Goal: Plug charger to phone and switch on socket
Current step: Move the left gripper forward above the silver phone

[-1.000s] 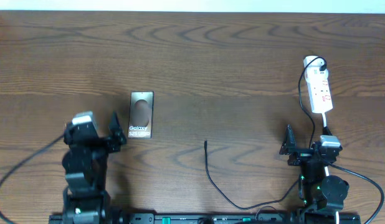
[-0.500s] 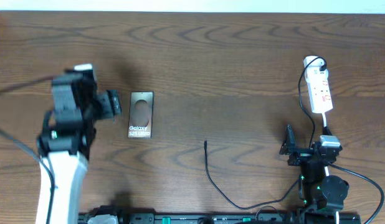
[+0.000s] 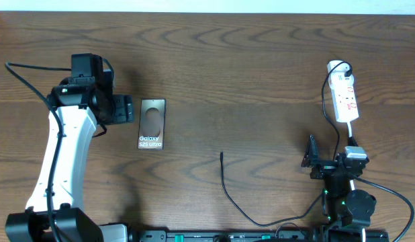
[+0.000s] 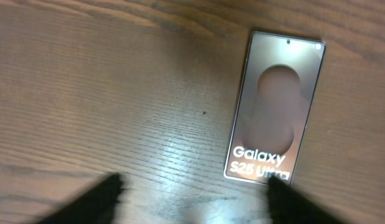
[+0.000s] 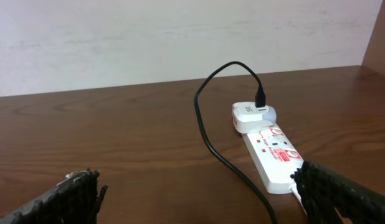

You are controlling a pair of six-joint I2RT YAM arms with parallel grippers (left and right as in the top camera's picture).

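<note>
Lying flat: the phone [image 3: 152, 124] sits face up on the brown counter [image 3: 261, 67], left of centre, with its lettering at the end nearer the robot.
Left fingers [image 4: 99, 199]: spread apart with only bare wood between them, holding nothing. They hover just beside the phone's left edge. In the wrist view one blurred tip overlaps the lettered corner; whether it touches cannot be told.
Right fingers [image 5: 74, 196]: wide open and empty, low at the right near edge, pointing toward the power strip [image 3: 345, 101].
Cable [image 3: 221, 156]: thin and black, its free tip on the counter near the centre, well apart from the phone. It loops toward the near edge, then runs right and up to the adapter [image 5: 251, 115].
Adapter: white, at the far end of the power strip, with the cable plugged into it.
Power strip: white with red marks, at the far right of the counter. Its switch position cannot be told.
</note>
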